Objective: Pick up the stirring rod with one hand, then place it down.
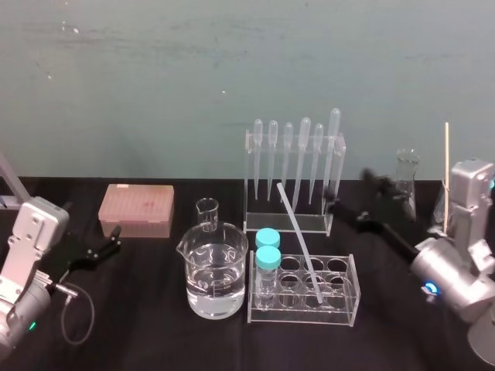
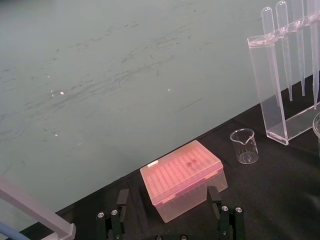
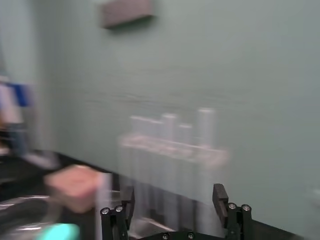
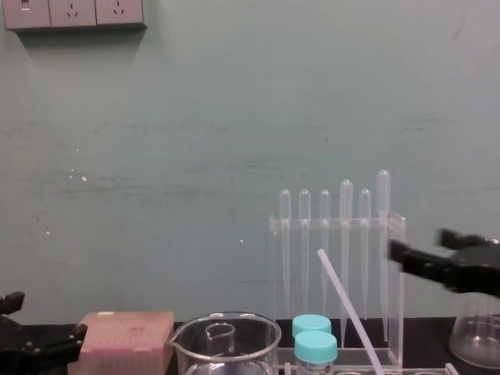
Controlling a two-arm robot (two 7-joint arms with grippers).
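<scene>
- the stirring rod (image 1: 298, 239), leaning in the rack (image 1: 302, 315): smooth, translucent whitish
- the rack: clear, glossy plastic
- the beaker (image 1: 216, 270) beside the rack: shiny clear glass
- the table (image 1: 139, 317) under the rack: matt black

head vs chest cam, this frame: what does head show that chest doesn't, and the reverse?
Head, not chest: the holes of the tube rack, with the lower end of the rod in one; the left arm and right arm; a thin upright stick at far right.
Chest, not head: wall sockets at upper left.
Both: the leaning rod, pipette rack, beaker, pink box, two teal-capped tubes, flask, left gripper and right gripper, fingers open.
</scene>
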